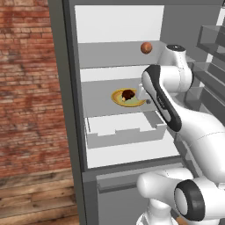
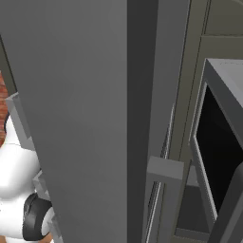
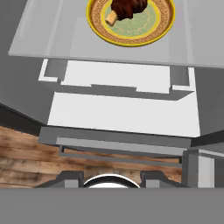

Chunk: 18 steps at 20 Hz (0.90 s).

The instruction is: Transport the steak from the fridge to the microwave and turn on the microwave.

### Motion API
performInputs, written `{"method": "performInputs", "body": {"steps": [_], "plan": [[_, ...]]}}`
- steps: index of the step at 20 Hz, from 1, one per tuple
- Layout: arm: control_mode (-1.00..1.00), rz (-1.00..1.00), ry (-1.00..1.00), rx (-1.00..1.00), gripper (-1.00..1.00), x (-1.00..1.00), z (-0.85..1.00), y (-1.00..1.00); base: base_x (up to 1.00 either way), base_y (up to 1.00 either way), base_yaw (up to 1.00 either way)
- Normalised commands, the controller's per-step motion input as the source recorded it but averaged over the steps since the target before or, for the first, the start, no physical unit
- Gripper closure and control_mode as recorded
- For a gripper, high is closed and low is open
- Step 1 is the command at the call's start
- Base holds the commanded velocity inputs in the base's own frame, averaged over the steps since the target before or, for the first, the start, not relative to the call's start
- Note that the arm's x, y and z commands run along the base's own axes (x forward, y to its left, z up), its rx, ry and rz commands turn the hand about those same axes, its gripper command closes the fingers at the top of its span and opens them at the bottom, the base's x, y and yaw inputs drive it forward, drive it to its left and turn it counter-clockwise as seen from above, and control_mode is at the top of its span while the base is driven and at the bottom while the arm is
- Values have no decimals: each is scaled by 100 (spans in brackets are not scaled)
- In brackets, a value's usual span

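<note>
While the fridge (image 1: pixel 70 110) stood open, the steak (image 1: pixel 128 94) sat on a yellow plate (image 1: pixel 118 100) on a shelf; the claw (image 1: pixel 143 93) was open.

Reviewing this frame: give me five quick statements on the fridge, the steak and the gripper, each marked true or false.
1. The steak lies on a yellow-rimmed plate. True.
2. The plate sits in the drawer. False: it sits on the shelf above the drawer.
3. The fridge is shut. False: it stands open, its shelves in view.
4. An orange-brown ball rests on a higher shelf than the steak. True.
5. The gripper holds the steak. False: the steak lies on the plate, apart from it.
</note>
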Motion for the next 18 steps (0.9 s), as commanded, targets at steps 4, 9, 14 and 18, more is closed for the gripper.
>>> {"method": "performInputs", "body": {"steps": [4, 9, 14, 18], "plan": [[-100, 0, -2, 0, -100, -2, 0, 0, 0, 0, 0], [-100, -11, -1, 0, -100, 0, 0, 4, 0, 0, 0], [-100, -16, -8, 0, -100, 7, 0, 13, 0, 0, 0], [-100, -4, -16, 0, -100, 18, 0, 3, 0, 0, 0]]}}
